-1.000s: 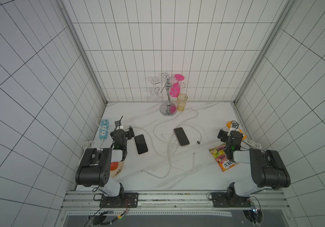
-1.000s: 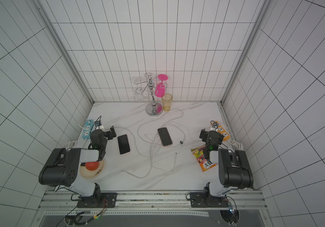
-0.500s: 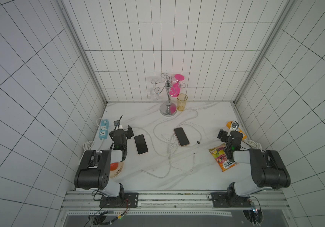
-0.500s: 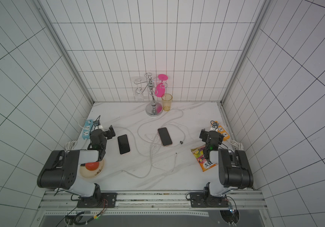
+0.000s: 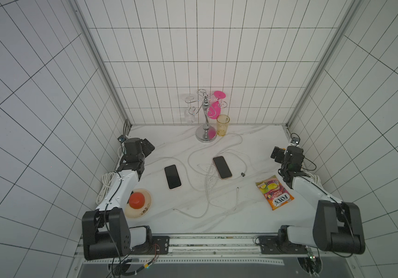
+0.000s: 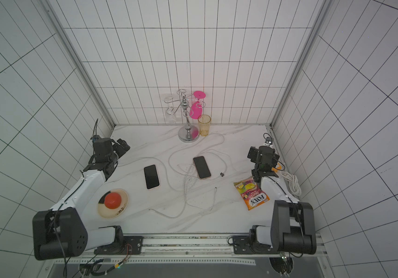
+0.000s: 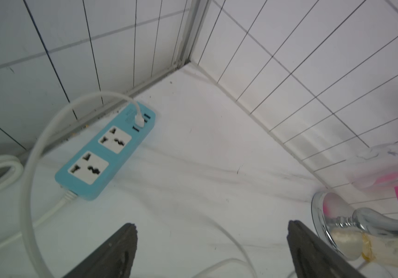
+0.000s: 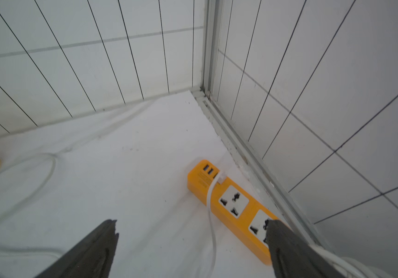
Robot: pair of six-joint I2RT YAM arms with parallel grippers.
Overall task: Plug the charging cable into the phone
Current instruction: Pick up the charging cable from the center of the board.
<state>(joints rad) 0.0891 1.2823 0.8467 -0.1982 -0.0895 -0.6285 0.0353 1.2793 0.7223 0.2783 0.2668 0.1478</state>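
**Both claws spread wide and empty; phones and cable lie free in front of the stand**

Only the top views show the whole table (image 5: 260,142). In both, the left gripper (image 5: 150,147) is to the left of the stand (image 5: 205,120) and the right gripper (image 5: 275,155) is to its right. Each is near a side wall and well apart from the phones. Both claws are spread wide and pinch nothing. The wrist views agree, with nothing held between the jaws.

In front of the stand, far to the left, a plate (image 5: 145,209) carries a red thing (image 5: 137,200). Far to the right lies a bag (image 5: 275,193). The near phone (image 5: 222,167) lies flat, screen up, straight in front of the stand. The far phone (image 5: 172,177) lies further out and more to the left. A white cable (image 5: 246,161) curves past the near phone, and its dark plug (image 5: 242,174) rests just beside that phone, apart from it.

The wrist views add what the arms almost hide in the top views. These are a blue strip (image 7: 106,154) left of the stand and an orange strip (image 8: 231,202) far to its right, each with a white lead plugged in.

No wrist view shows the phones. The left wrist view cuts off the stand and blurs the cup (image 7: 386,250). Other white cables cross beside the near phone, and it is too small to tell whether one reaches its port.
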